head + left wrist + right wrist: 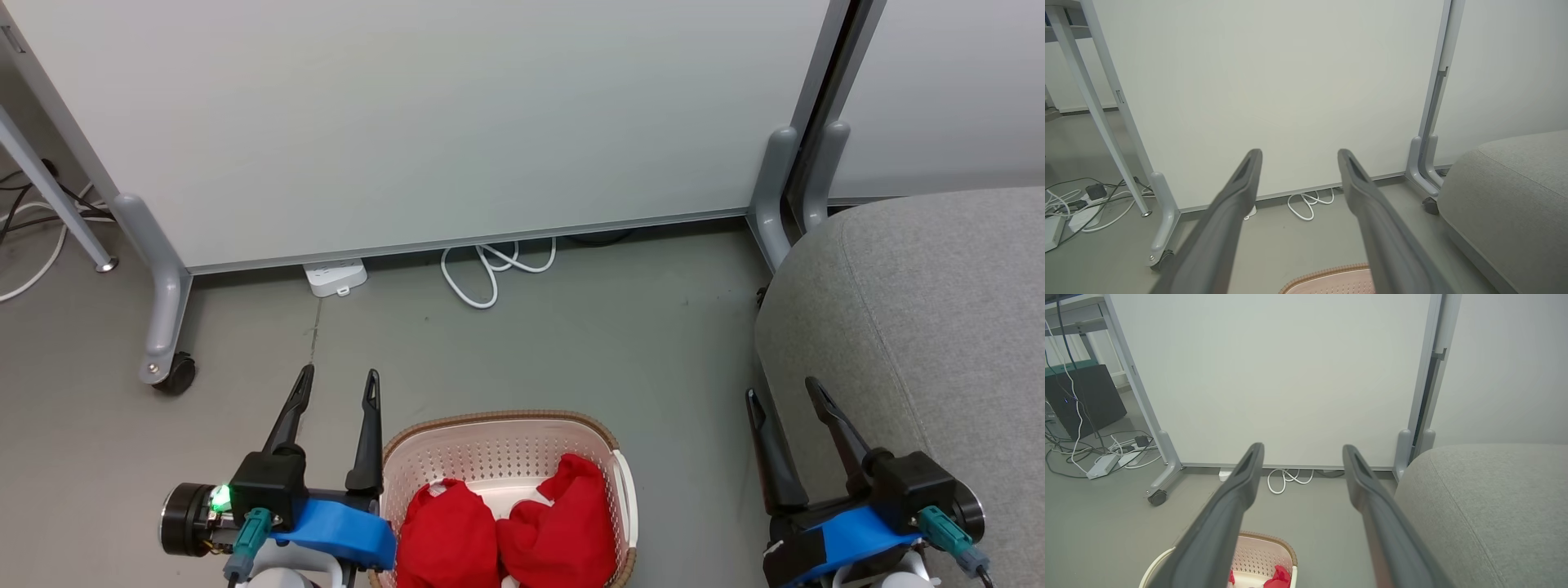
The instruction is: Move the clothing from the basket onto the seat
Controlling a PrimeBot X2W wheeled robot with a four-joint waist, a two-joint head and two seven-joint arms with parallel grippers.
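Observation:
Two bright red pieces of clothing [502,531] lie side by side in the cream basket [490,437] with the brown rim, at the bottom middle of the head view. My left gripper [339,384] hangs open just left of the basket, fingers pointing away from me. To the basket's right my right gripper [785,394] is open too, above the near edge of the grey seat [922,327]. The left wrist view shows the basket's rim [1327,273] and the seat [1515,196]. The right wrist view shows the basket [1267,549], some red clothing [1278,576] and the seat [1486,506].
A white partition panel [424,122] on grey wheeled feet [167,327] stands across the floor ahead. A white power strip [335,278] and a coiled white cable [490,273] lie at its base. More cables and a table leg [49,196] are at the far left.

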